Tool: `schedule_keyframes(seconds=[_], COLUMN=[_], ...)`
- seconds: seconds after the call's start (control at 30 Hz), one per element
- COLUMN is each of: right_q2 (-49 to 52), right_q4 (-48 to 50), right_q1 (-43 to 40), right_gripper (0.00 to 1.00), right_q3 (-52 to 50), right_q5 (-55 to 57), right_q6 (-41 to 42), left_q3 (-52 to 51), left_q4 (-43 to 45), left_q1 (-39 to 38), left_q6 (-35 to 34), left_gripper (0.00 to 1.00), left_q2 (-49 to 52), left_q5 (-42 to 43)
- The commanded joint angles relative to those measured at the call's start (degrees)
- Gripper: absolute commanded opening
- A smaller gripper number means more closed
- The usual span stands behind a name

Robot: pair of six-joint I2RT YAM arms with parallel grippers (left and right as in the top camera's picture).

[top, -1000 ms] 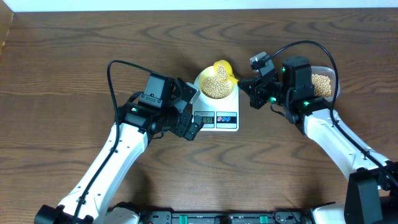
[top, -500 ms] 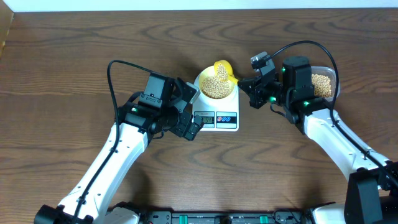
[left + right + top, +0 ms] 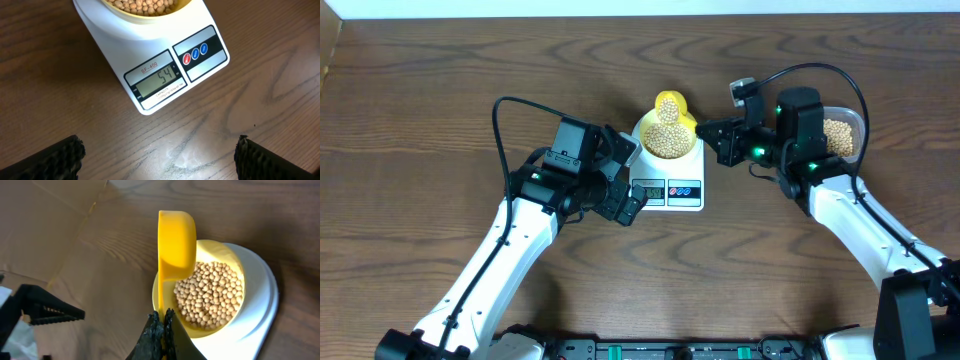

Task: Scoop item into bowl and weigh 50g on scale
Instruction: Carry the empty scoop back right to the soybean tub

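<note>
Turning a little over the last second, the right hand [image 3: 161, 323] has kept the scoop [image 3: 176, 240] above the bowl's far rim. That hand is clamped tight on the scoop's thin handle, the cup held level over the bowl. Some beans remain in it.

Beans [image 3: 210, 292] fill the bowl in a heap, and the bowl sits on the scale [image 3: 115, 30] at the middle of the bench [image 3: 440, 80]. More beans lie in the tub on the right.

At the scale's front left corner hovers the left hand [image 3: 159, 147], spread as wide as it goes and holding nothing, its camera trained on the display [image 3: 159, 78], which reads 54.

Filling looks finished and the work has come to trimming the weight. With the target at 50, the bowl appears 4 over, so the next move likely is to return the beans in the scoop to the tub, without nudging the bowl or pressing on the scale.
</note>
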Motion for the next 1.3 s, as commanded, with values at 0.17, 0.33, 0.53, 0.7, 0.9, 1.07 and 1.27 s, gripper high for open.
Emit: schedule_keyframes(seconds=[0.17,0.33,0.53,0.7,0.9,1.07,1.27], right_q2=[-2.4,-5.5,-9.2,-12.3,-15.2,-15.6,-15.6], right_q4=[0.3,-1.8,-9.0,-14.1,-18.9,-22.5,-27.4], right_q1=[-5.9,-11.4,-17.6,-22.6,-28.5,-32.5,-33.1], right_gripper=[0.01,0.01,0.01,0.01,0.01,0.01,0.01], right_q3=[0.1,0.1,0.1,0.1,0.1,0.1,0.1], right_q5=[-1.7,-1.7,-1.7,-1.7,-1.7,-1.7,1.1], right_q6=[9.7,10.1,10.1,10.1,10.1,8.8,-4.2], left_q3=[-0.4,-0.4,-0.4,-0.4,-0.4,-0.4,-0.4], left_q4=[0.0,0.0,0.0,0.0,0.0,0.0,0.0], left_q1=[-0.1,-0.1,-0.1,-0.1,-0.1,-0.1,-0.1], left_q6=[0.7,0.8,0.8,0.8,0.8,0.8,0.8], left_gripper=[0.98,0.98,0.98,0.98,0.98,0.98,0.98], left_q2=[0.2,0.2,0.2,0.2,0.2,0.2,0.2], left_q5=[-0.4,-0.4,-0.4,-0.4,-0.4,-0.4,-0.4])
